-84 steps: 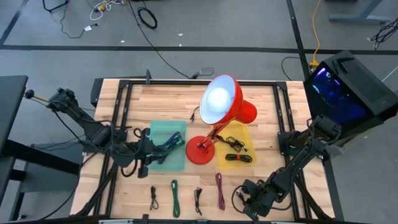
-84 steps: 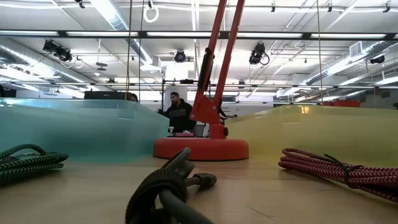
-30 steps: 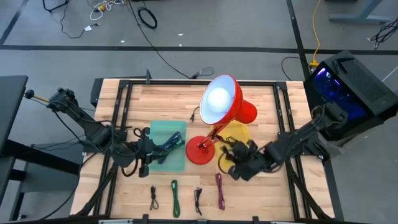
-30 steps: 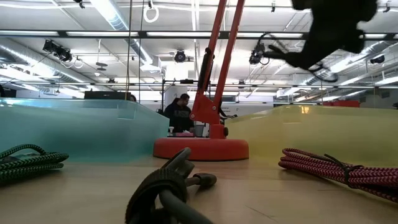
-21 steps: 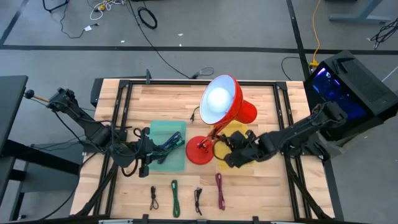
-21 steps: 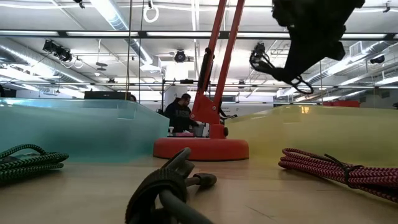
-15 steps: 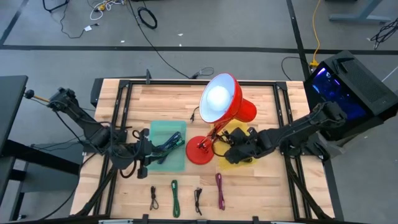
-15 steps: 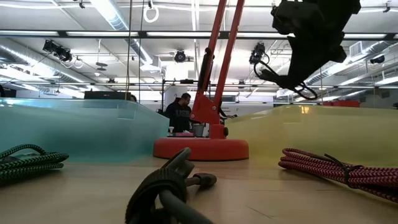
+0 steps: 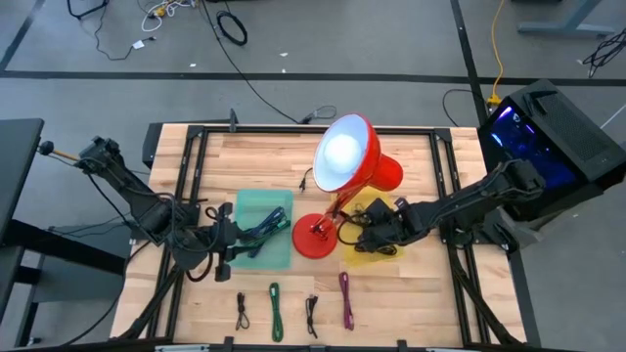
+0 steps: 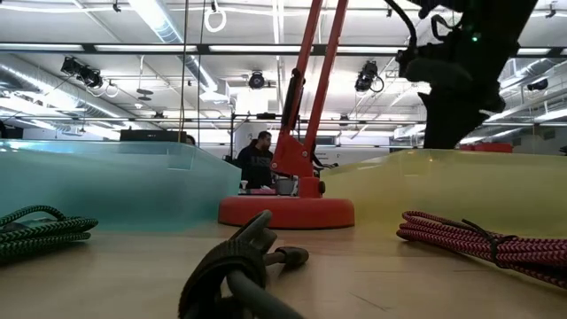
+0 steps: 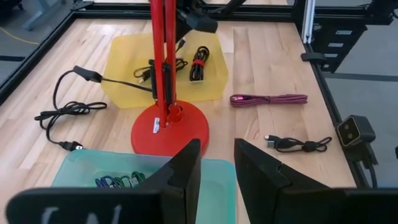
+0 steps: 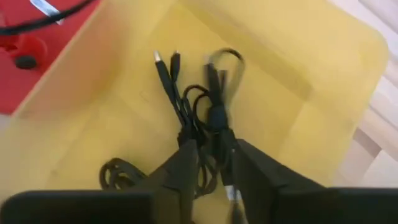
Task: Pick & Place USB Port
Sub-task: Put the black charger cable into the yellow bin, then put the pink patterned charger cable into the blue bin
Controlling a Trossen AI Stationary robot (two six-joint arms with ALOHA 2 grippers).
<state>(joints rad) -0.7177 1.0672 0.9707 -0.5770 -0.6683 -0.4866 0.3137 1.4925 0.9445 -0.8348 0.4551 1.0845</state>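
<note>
My right gripper (image 9: 364,235) (image 12: 214,146) reaches down over the yellow tray (image 9: 391,250) (image 12: 298,62), opening to let go of a black USB cable (image 12: 205,99). Another black cable (image 12: 115,171) lies on the tray floor. In the low view the right arm (image 10: 461,80) drops behind the tray's wall (image 10: 443,190), which hides the cable. My left gripper (image 9: 233,246) (image 11: 216,146) waits open and empty at the teal tray (image 9: 262,207) (image 11: 81,171). Black (image 9: 242,311), green (image 9: 276,311), black (image 9: 311,315) and purple (image 9: 345,298) cables lie along the table's near edge. My right gripper is letting go of the coiled black cable between its two fingers, near the bundle's tied middle (image 12: 215,121), coming from above and pointing down. The plug ends (image 12: 165,62) and a loop (image 12: 224,62) spread out beyond the fingers inside the tray. Whether they rest on the tray floor I cannot tell.
A red desk lamp stands between the trays on its base (image 9: 315,238) (image 11: 168,127), and its shade (image 9: 347,161) overhangs the yellow tray's far side. Its black cord (image 11: 62,112) trails over the wood. Green-blue cables (image 11: 118,180) lie in the teal tray. Black frame rails (image 9: 191,176) border the table.
My right gripper has carried the dangling black cable from above the table's near part toward the far edge and slightly left, over the yellow tray. It has ended a little higher, above the tray. The cable no longer hangs in sight in the low view.
</note>
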